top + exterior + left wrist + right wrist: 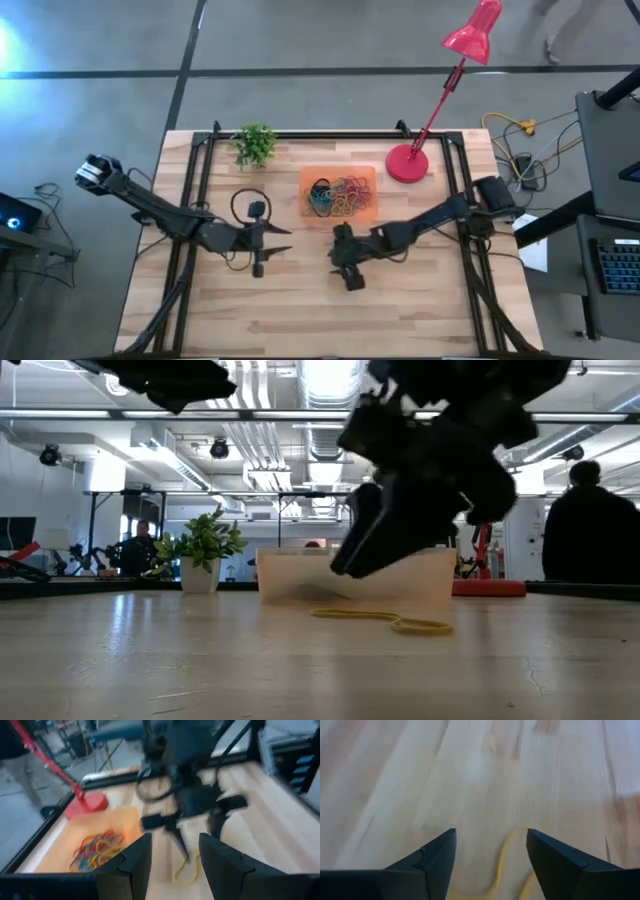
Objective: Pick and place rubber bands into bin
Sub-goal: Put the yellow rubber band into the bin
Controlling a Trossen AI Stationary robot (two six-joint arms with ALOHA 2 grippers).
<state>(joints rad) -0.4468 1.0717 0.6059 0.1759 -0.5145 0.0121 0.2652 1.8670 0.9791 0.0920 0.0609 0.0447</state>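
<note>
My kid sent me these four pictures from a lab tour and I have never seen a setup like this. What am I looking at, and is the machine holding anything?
It is a robot with two dark jointed arms working at a wooden table. One picture looks straight down on the table, one looks level across it, and two come from cameras on the arms' wrists.

On the table stand an orange bin holding a pile of coloured rubber bands, a small potted plant and a red lamp. One yellow rubber band lies loose on the wood in front of the bin.

The right end effector is open just over that yellow band, with nothing held. The left end effector is open and empty too, off to the left of the bin.
</note>
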